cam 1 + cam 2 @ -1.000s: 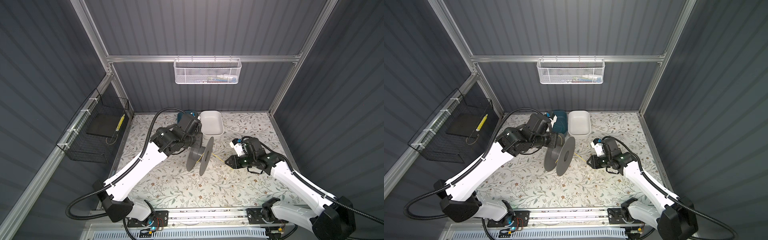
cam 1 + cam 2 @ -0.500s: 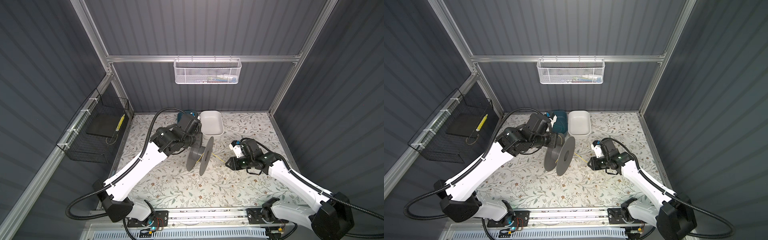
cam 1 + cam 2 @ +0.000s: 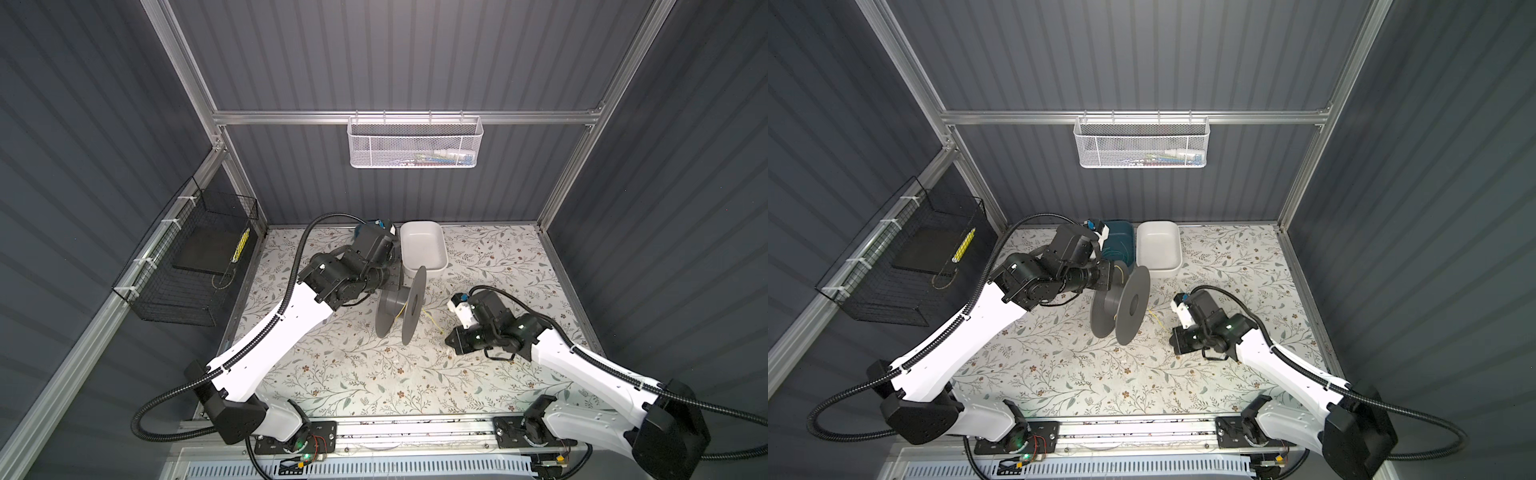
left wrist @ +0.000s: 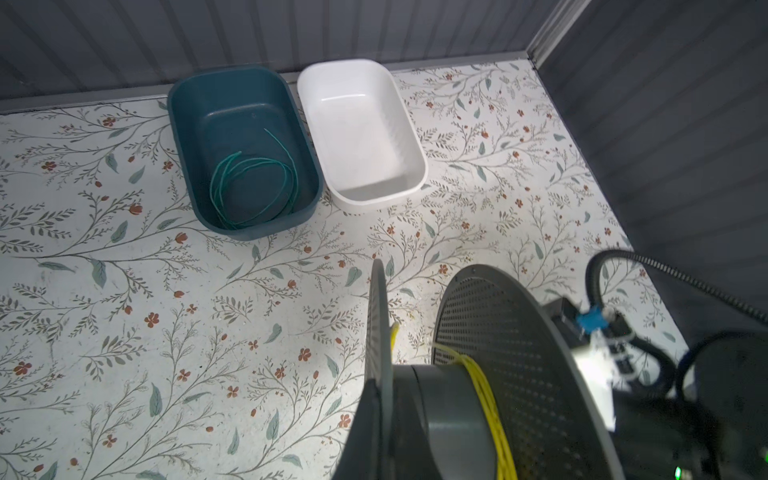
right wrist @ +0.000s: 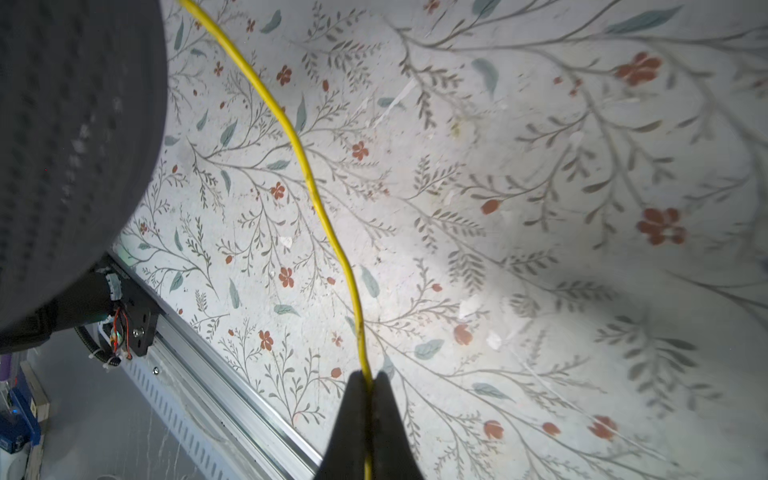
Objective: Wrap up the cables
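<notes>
Winding of the yellow cable (image 5: pixel 307 174) onto the grey spool (image 3: pixel 411 305), at mid-step. A few turns lie on the hub against the perforated flange, and the free run leaves the hub and curves down over the desk (image 3: pixel 353 374) to the right gripper (image 5: pixel 368 376). That gripper's jaws are pinched together on the wire close above the desk.

The left gripper (image 4: pixel 380 399) is clamped on the thin edge of the plain flange and holds the spool on edge, with both flanges upright. Whether the lower rim touches the desk cannot be told.

The teal-green cable (image 4: pixel 253 183) lies in loose loops inside the teal bin (image 4: pixel 249 232), not yet wound. The white bin (image 4: pixel 374 201) just beside it is bare.

- **Next move, as a judgement:** you should lay a further turn between the flanges, by carrying the pinched wire round the hub or by turning the spool. Keep the run taut, because a springy wire this thin is likely to jump off the hub if it goes slack.
- **Pose:** the left arm (image 3: pixel 282 332) reaches forward and up from its base, with the wrist rolled so that the spool's axis points across toward the other arm. The right arm (image 3: pixel 582 361) stretches low with the elbow bent, and its gripper is angled down beside the spool.
</notes>
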`<state>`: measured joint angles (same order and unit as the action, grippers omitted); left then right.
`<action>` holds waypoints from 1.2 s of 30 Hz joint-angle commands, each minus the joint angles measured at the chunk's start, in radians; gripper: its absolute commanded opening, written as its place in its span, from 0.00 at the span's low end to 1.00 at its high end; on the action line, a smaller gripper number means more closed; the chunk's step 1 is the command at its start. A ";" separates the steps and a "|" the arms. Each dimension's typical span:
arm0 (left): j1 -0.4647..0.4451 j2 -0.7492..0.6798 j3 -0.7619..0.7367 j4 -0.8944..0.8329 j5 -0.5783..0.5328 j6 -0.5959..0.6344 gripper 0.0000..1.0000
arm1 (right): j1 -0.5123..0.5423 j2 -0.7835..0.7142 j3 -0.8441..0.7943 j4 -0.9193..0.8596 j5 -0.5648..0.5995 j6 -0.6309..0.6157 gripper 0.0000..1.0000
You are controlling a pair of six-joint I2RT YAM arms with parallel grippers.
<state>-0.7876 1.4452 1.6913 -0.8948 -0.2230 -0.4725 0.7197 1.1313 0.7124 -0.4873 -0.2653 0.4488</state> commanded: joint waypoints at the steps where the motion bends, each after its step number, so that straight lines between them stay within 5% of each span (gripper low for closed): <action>1: 0.043 0.010 0.030 0.127 -0.089 -0.124 0.00 | 0.136 -0.005 -0.031 0.053 0.094 0.141 0.00; 8: 0.054 0.157 0.040 0.173 -0.253 -0.106 0.00 | 0.348 -0.147 0.096 -0.029 0.284 0.207 0.00; 17: 0.039 0.187 -0.177 0.307 -0.273 -0.028 0.00 | 0.396 -0.099 0.353 -0.110 0.307 0.068 0.00; 26: -0.019 0.073 -0.387 0.405 -0.306 0.042 0.00 | 0.249 0.046 0.568 -0.107 0.273 -0.083 0.00; 36: -0.077 -0.012 -0.527 0.468 -0.320 0.069 0.00 | 0.106 0.127 0.624 0.001 0.179 -0.074 0.00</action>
<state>-0.8433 1.4570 1.2022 -0.4183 -0.5026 -0.4644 0.8574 1.2633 1.2682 -0.5903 -0.0860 0.3912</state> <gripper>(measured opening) 0.081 0.043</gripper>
